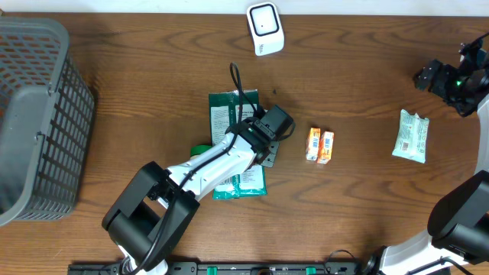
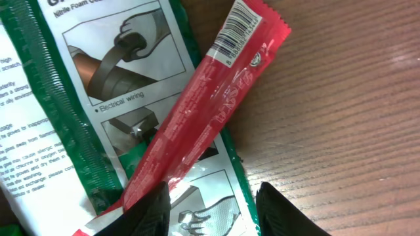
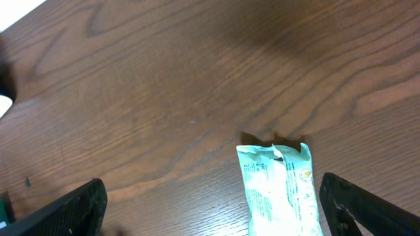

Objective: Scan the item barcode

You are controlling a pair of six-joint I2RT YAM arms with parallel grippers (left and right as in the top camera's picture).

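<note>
Left wrist: red stick packet (image 2: 203,111) lay across glove packet (image 2: 79,124)
Left gripper (image 2: 213,191): half-open, clamped nothing
Right gripper (image 3: 216,210): gaped wide, empty

Soft, even light on a dark wooden table; the wrist views go murky along their lower edges.

From above, the table (image 1: 367,76) is darkest just beside the grey basket (image 1: 34,114), and the white scanner (image 1: 264,28), well to the right of the basket, is nearly blown out. In the left wrist view, glare streaks the glossy red wrapper (image 2: 203,111), and the left gripper's fingers (image 2: 147,213) are black and blurred. In the right wrist view, a dark band crosses the wood, one corner burns white, and the right gripper's fingers (image 3: 65,210) are soft silhouettes.
</note>
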